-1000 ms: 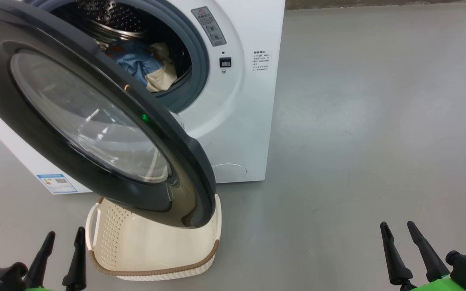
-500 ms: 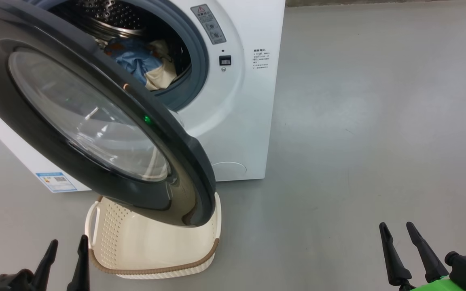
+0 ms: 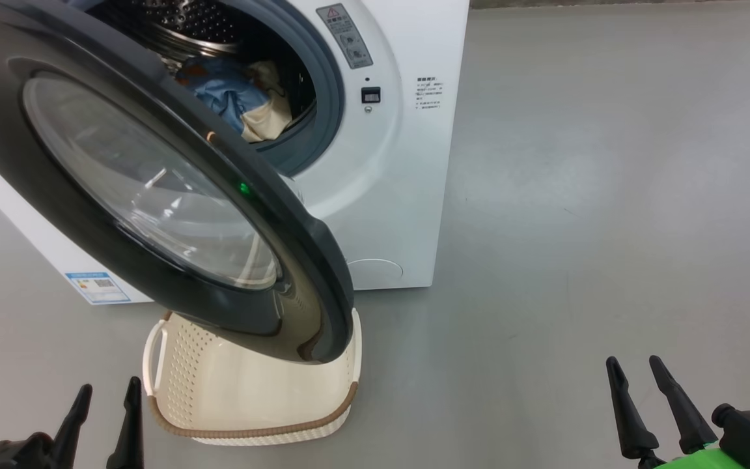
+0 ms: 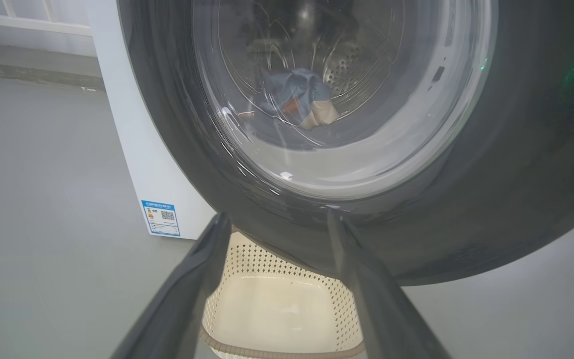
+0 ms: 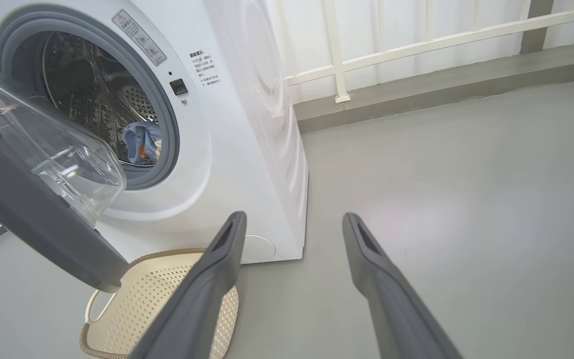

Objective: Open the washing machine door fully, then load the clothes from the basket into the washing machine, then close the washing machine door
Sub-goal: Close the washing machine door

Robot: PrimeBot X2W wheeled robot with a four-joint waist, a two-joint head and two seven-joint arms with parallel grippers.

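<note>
The white washing machine [image 3: 388, 195] stands ahead with its round black-rimmed door [image 3: 56, 215] swung partway open over the basket [image 3: 251, 433]. Light blue and cream clothes [image 3: 235, 98] lie inside the steel drum; through the door glass the clothes [image 4: 299, 97] show in the left wrist view, and the clothes [image 5: 140, 142] show past the seal in the right wrist view. The cream perforated basket [image 4: 277, 314] sits on the floor below the door with nothing in it. My left gripper [image 3: 105, 404] is open, low at the basket's left. My right gripper [image 3: 635, 384] is open, far right over bare floor.
Grey floor [image 3: 609, 195] spreads to the right of the machine. A white railing [image 5: 416, 45] and a low kerb run behind it. A blue label sticker [image 3: 98, 286] marks the machine's left side near the floor.
The whole head picture has shifted slightly right, so the camera moved. The left gripper sits a little lower in the picture than a second ago; the door and basket are unchanged.
</note>
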